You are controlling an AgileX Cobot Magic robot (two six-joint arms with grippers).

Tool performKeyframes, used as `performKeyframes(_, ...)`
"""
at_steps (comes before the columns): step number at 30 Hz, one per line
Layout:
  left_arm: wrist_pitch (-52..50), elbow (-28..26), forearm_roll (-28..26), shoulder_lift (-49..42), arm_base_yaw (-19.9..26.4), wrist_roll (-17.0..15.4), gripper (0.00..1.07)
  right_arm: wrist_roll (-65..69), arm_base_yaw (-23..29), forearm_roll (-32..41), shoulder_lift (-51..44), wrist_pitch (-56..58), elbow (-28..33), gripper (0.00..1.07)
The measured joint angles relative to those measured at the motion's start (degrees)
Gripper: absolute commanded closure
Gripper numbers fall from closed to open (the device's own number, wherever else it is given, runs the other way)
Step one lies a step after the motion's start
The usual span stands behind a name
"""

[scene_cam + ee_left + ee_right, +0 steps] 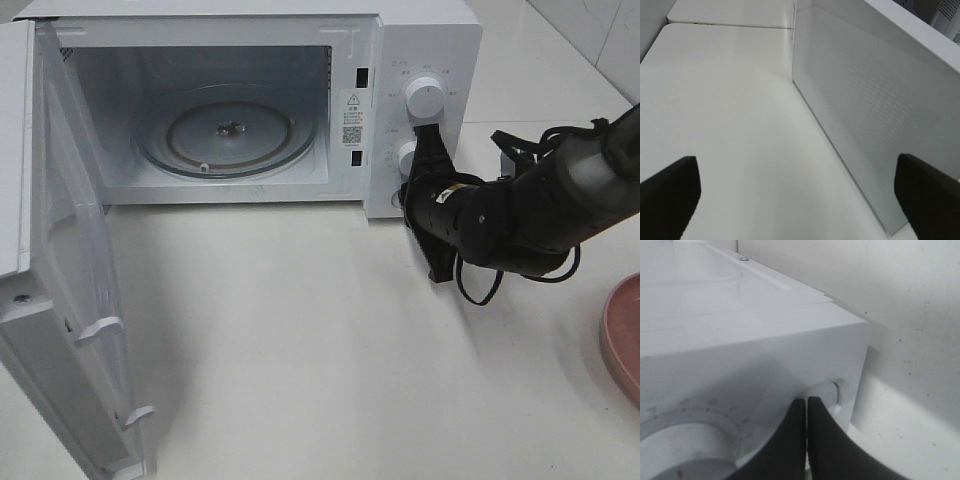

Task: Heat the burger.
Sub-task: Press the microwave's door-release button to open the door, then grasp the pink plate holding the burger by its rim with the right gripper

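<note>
The burger is out of view. The white microwave (420,40) stands at the back with its door (70,300) swung wide open to the left, and its glass turntable (228,130) is bare. My right gripper (428,135) is shut with nothing in it. Its tips rest at the control panel by the round button below the lower knob (406,155). The right wrist view shows the shut gripper (806,402) beside a large dial (685,450). My left gripper (800,200) is open and empty over the table, next to a white dotted panel (880,115).
A pink plate (625,340) shows partly at the right edge of the table, with only its rim in view. The open door juts far forward on the left. The white tabletop (300,330) spreads in front of the microwave.
</note>
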Motion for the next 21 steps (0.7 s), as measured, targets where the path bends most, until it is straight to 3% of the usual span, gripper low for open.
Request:
performKeyframes(10,0.00,0.00,0.00,0.00,0.00,0.00,0.09,-1.26,-0.63,-5.10,-5.61,1.15,4.93,1.07)
performKeyframes(21,0.00,0.00,0.00,0.00,0.00,0.00,0.09,-11.29,-0.63,-15.18,-14.84,14.67,11.17,1.06)
